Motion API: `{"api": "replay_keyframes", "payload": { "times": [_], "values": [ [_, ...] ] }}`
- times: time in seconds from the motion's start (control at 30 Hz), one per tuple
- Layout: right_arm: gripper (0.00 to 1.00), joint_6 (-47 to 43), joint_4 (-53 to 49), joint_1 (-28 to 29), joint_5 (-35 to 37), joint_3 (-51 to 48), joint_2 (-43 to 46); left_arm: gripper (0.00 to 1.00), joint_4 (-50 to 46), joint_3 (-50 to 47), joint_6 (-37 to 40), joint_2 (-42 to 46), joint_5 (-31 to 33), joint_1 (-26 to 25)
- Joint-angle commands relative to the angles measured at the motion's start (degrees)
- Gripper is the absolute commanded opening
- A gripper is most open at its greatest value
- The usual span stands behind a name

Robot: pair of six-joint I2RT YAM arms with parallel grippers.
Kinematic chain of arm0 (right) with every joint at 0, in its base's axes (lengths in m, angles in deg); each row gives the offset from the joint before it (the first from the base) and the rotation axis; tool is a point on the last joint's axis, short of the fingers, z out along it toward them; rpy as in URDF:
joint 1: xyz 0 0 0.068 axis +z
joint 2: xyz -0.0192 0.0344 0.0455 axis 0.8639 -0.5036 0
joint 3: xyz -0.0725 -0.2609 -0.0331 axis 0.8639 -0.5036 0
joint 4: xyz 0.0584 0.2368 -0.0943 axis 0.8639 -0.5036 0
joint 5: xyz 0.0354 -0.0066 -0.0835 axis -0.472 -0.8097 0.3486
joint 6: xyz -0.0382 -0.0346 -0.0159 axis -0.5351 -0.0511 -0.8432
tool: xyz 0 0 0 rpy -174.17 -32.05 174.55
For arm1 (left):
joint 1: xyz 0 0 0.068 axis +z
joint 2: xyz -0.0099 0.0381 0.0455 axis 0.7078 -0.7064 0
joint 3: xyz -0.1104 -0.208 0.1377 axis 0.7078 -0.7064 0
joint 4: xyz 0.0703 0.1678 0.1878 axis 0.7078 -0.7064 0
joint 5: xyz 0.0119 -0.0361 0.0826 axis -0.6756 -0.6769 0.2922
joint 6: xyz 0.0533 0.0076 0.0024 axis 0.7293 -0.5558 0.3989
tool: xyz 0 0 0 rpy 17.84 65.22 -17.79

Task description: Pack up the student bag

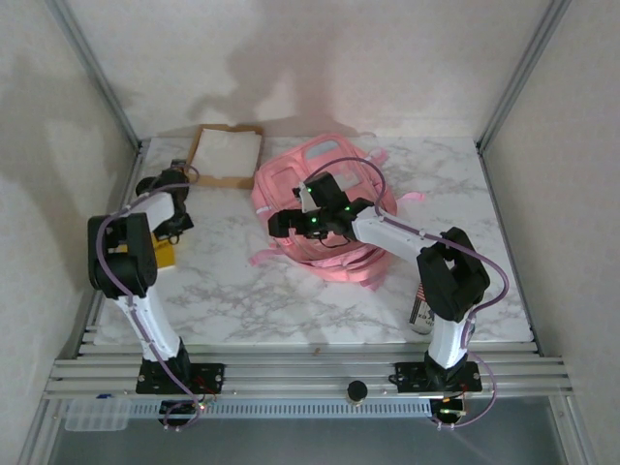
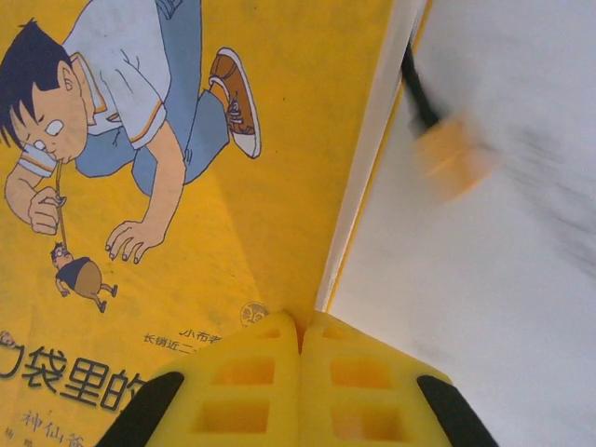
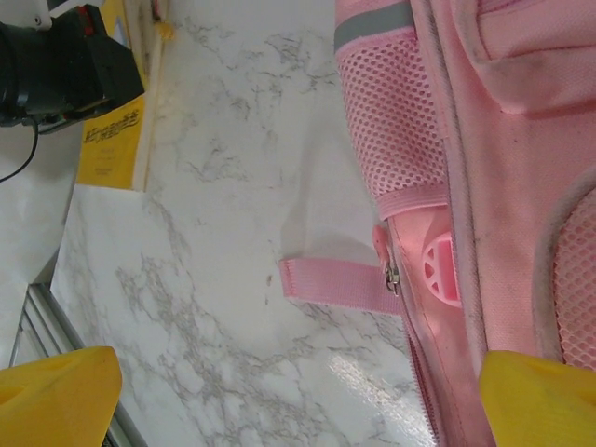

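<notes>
Backpack: pink, grey stripe at 12 o'clock. Table: white marble, grey veins. Book: yellow, cartoon boy.

Soft, even, bright light from above washes the top view pale. Broad grey shadows lie on the back wall and only faint ones on the worktop. In the left wrist view the yellow book cover is sharp and saturated, while the worktop to its right is smeared, with an orange blob out of focus. The left hand is crisp. In the right wrist view the marble is sharp, with a patch of glare near the bottom edge. The right hand has soft-edged fingers in the corners.
</notes>
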State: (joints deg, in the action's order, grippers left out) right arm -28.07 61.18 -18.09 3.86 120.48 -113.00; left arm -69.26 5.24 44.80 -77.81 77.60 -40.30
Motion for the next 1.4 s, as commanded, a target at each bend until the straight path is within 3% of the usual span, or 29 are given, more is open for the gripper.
{"api": "replay_keyframes", "payload": {
  "times": [0.0,0.3,0.43,0.5,0.53,0.63,0.67,0.83,1.1,1.17,1.37],
  "values": [
    [0.99,-0.92,-1.63,0.47,2.01,-0.44,1.93,0.00,0.41,-2.53,-6.35,4.96,-9.74,-6.43],
    [0.99,-0.16,-2.91,-0.57,3.91,-2.62,3.12,0.00,13.35,-11.95,-22.38,13.09,-26.55,-22.09],
    [0.99,0.46,-1.77,-0.97,4.48,-4.99,4.32,0.00,15.38,-10.46,-25.91,11.79,-27.17,-27.69],
    [0.99,0.75,-1.14,-0.98,4.71,-5.89,4.80,0.00,15.46,-9.92,-26.52,10.60,-26.86,-27.81],
    [0.99,0.70,-1.15,-0.98,4.62,-6.03,4.82,0.06,14.73,-8.91,-26.00,10.47,-27.31,-27.87],
    [0.99,1.46,-1.15,-0.82,4.35,-6.23,5.17,0.45,15.01,-8.44,-25.44,14.92,-28.65,-27.38],
    [0.99,1.77,-1.19,-0.60,4.17,-6.30,5.35,0.48,14.96,-8.64,-25.33,16.79,-29.04,-26.75],
    [0.98,2.85,-5.04,3.16,5.19,-3.36,3.90,0.49,8.55,-11.92,-23.62,26.32,-21.28,-20.93],
    [0.96,3.43,-8.78,10.91,7.11,1.23,-2.72,0.51,11.81,-29.01,-25.79,37.95,-21.83,-13.63],
    [0.97,4.21,-8.79,11.27,6.29,1.81,-4.52,0.52,13.90,-31.60,-27.29,39.18,-22.88,-13.10],
    [0.99,2.69,-12.29,11.26,13.84,5.65,-9.00,0.55,17.25,-34.80,-27.51,38.98,-22.26,-12.85]
  ]
}}
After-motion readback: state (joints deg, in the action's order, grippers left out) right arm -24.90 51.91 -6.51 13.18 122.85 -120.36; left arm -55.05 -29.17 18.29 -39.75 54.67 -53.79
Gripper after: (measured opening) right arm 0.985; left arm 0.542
